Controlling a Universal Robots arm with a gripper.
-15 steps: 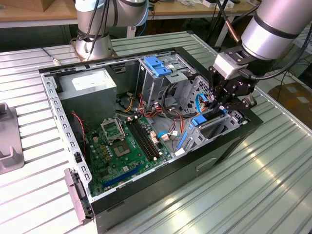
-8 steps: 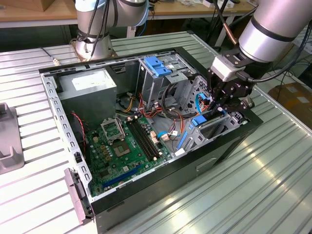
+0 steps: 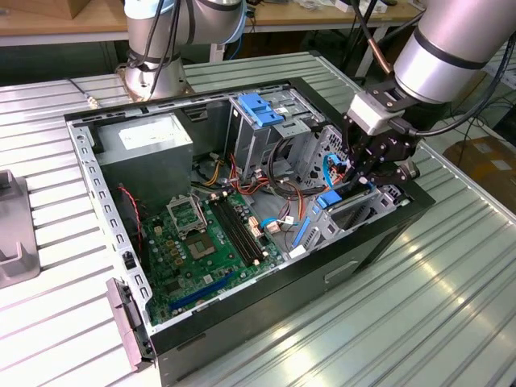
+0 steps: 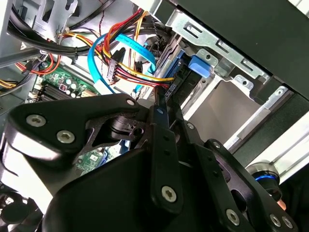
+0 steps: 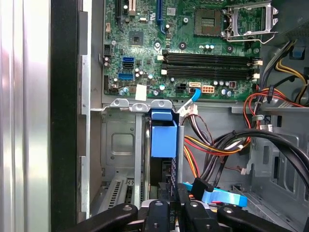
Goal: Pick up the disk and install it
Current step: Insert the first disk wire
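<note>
Installing now: pick-up part looks done; step in hand is seating the disk (image 5: 163, 133) into the drive bay (image 5: 120, 145) of the open PC case (image 3: 266, 298).
Gripper: gripper (image 5: 174, 199) looks clamped on the disk's near end, fingers drawn in tight on either side of it. In the exterior view the gripper (image 3: 364, 173) hangs over the bay at the case's end twd that view's right.
Disk posn: standing on edge in the bay slot, blue side rail facing up, blue tab at the far end just by the bay's metal lip. Looks partway to mostly in, my read. In the exterior view the blue of the disk (image 3: 326, 199) sits just below the gripper.
Progress: late, I'd say. Whether it's fully home: can't tell, the far end is hidden in the slot.
Move calls for: judgement only: a straight push along the slot w/ no tilt, rails kept in their guides, firm enough for the tab to latch.
Watch: blue flat cable (image 5: 224, 197) and the red/yellow/black wire bundle (image 5: 212, 150) lie just beside the gripper; snag risk.
Nearby: motherboard (image 3: 201, 242) next to the bay; power-supply box (image 3: 153, 141) well apart at the far corner.
Writing: white sticker on the power-supply box, fine white print on the motherboard, a scrap of white print btwn the fingers. None of it legible to me.
Brands: none I can make out.
</note>
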